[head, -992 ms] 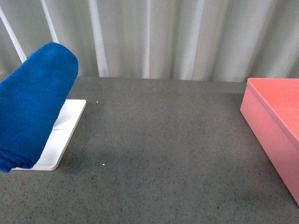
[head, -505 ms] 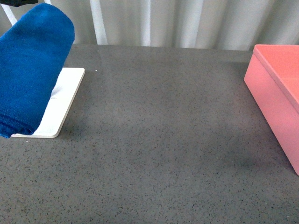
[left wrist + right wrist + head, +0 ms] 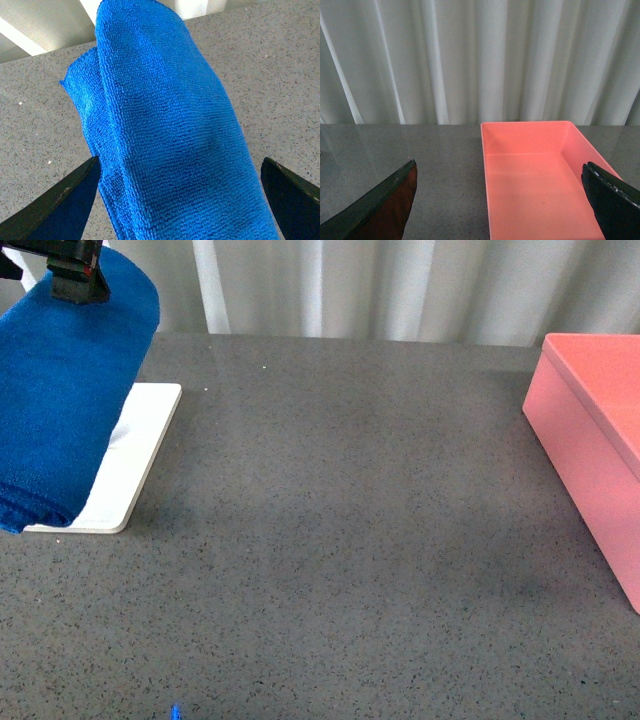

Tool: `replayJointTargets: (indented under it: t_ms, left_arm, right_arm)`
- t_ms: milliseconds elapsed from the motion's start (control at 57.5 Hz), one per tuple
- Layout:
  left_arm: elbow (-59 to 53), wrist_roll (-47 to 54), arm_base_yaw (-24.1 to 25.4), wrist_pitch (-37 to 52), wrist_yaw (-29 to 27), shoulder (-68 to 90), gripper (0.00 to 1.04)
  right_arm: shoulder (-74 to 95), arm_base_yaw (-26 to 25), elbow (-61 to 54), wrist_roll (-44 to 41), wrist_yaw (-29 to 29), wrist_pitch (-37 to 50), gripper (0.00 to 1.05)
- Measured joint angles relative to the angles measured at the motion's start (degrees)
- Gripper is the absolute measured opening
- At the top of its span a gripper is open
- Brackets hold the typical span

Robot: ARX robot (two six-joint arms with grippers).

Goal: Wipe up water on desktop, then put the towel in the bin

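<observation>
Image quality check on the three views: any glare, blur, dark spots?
Front view: sharp, soft even light, faint curtain reflection on the desktop; towel and bin cut by the frame edges. Left wrist view: towel fibres crisp, left fingers dark and slightly soft. Right wrist view: bin evenly lit, no hard shadow; right fingers underexposed at the corners.

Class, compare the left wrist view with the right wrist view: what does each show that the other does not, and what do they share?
Only the left wrist view shows the towel, a blue fluffy cloth filling the space between the left fingers. Only the right wrist view shows the bin, pink and empty inside, ahead of the right fingers, with a pleated pale curtain behind it. Both show the speckled grey desktop and a pair of dark fingers spread wide apart.
</observation>
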Motion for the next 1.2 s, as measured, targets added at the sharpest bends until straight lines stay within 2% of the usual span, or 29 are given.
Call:
replayJointTargets:
  t_ms: [470, 852, 1009, 1113, 1200]
  left_arm:
    - [-0.2, -2.4, -0.1, 0.7, -0.8, 2.3, 0.97]
    - [-1.9, -5.2, -0.1, 2.0, -3.1, 3.0, 0.37]
    - [-1.9, -7.3, 0.3, 2.8, -1.3, 2.6, 0.14]
    - [-2.5, -7.9, 0.4, 2.8, -0.1, 1.7, 0.05]
    - [-3.0, -8.6, 0.5, 2.7, 0.8, 0.3, 0.05]
  right_arm:
    - [0.0, 0.0, 0.0, 0.0, 0.0, 0.0, 0.98]
    - [0.0, 0.0, 0.0, 0.0, 0.0, 0.0, 0.98]
    - [0.0, 0.0, 0.0, 0.0, 0.0, 0.0, 0.98]
    - [0.0, 0.0, 0.0, 0.0, 0.0, 0.0, 0.98]
    - [0.0, 0.0, 0.0, 0.0, 0.0, 0.0, 0.98]
